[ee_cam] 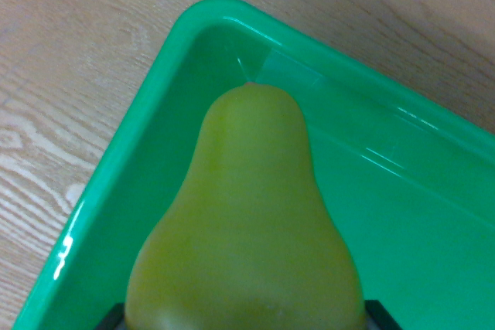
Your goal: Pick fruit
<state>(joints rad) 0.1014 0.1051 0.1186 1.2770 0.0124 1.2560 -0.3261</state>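
A yellow-green pear fills the middle of the wrist view, very close to the camera, its narrow end pointing toward the top of the picture. Behind and beneath it is a glossy green tray, with the pear's tip near the tray's far corner. Dark tips of my gripper show at the bottom edge, one finger on the wrist view's left and one on the right, each pressed against a side of the pear's broad end. The gripper is shut on the pear. The pear's base is cut off by the frame.
The tray rests on a light wood-grain table, which shows to the left and along the top. The tray's raised rim runs diagonally down both sides from the corner.
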